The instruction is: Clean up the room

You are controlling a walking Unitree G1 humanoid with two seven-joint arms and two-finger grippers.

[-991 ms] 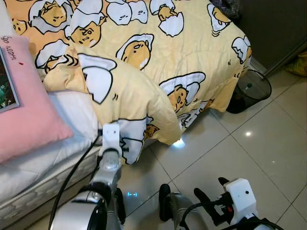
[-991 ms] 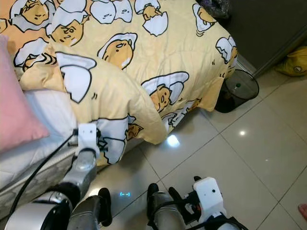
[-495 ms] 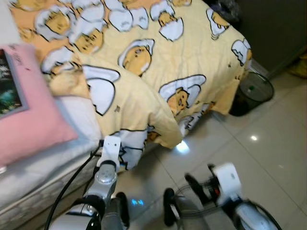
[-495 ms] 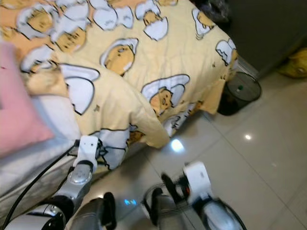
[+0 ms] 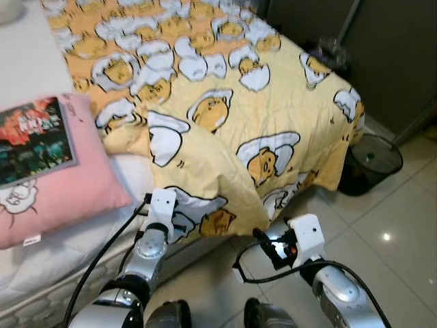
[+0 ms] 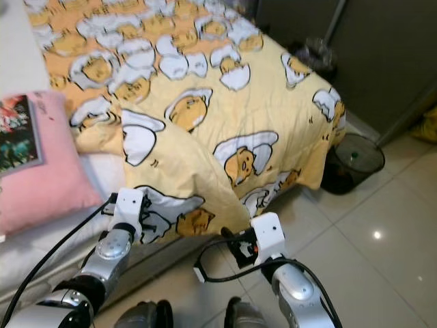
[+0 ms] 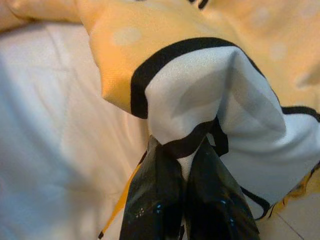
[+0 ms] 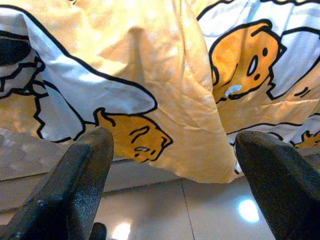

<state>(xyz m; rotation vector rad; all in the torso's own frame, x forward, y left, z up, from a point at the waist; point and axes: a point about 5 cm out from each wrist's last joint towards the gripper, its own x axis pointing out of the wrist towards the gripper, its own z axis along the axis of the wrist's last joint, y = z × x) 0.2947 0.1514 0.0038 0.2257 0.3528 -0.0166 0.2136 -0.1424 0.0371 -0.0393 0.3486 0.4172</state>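
A yellow blanket (image 5: 225,89) printed with egg characters covers the bed, and one folded corner hangs over the bed's side. My left gripper (image 7: 187,150) is shut on the blanket's white, black-lined edge (image 7: 200,95), at the bed's side by the white mattress (image 5: 68,249). My right gripper (image 8: 175,137) stands open just in front of the hanging corner (image 5: 235,205), well above the floor, with nothing between its fingers (image 8: 80,175). A pink pillow (image 5: 48,184) with a picture panel lies on the mattress to the left.
A black round bin (image 5: 372,160) stands on the tile floor (image 5: 403,225) at the bed's foot. Dark cabinet doors (image 5: 396,61) rise behind it, with a dark bag (image 5: 332,51) by the bed's far corner.
The camera has tilted up, showing more of the bed. My right arm has moved toward the hanging blanket corner. My left gripper keeps its hold on the blanket edge.
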